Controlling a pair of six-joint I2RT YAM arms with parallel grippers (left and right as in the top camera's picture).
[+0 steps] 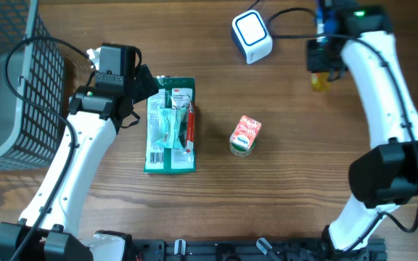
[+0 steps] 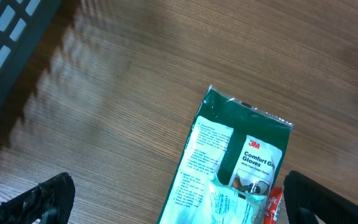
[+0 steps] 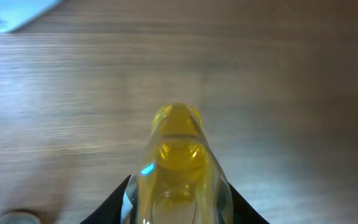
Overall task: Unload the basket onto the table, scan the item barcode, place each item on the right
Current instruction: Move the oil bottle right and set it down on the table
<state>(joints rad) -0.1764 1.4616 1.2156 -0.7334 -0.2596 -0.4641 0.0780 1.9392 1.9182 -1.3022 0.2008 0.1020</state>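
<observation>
the right gripper point(image 3: 180, 211) pinches a small yellow bottle point(image 3: 178, 140), probably light and slippery, best held mid-body; the left gripper point(image 2: 179, 208) hangs wide open, empty.

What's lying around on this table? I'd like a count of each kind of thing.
Glove pack: 1
Small carton: 1
Yellow item: 1
White scanner: 1
Black mesh basket: 1
Red stick-like item: 1
Teal packet: 1
Total: at least 7

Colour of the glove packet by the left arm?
The flat plastic glove packet is dark green with white panels; best in left wrist.
</observation>
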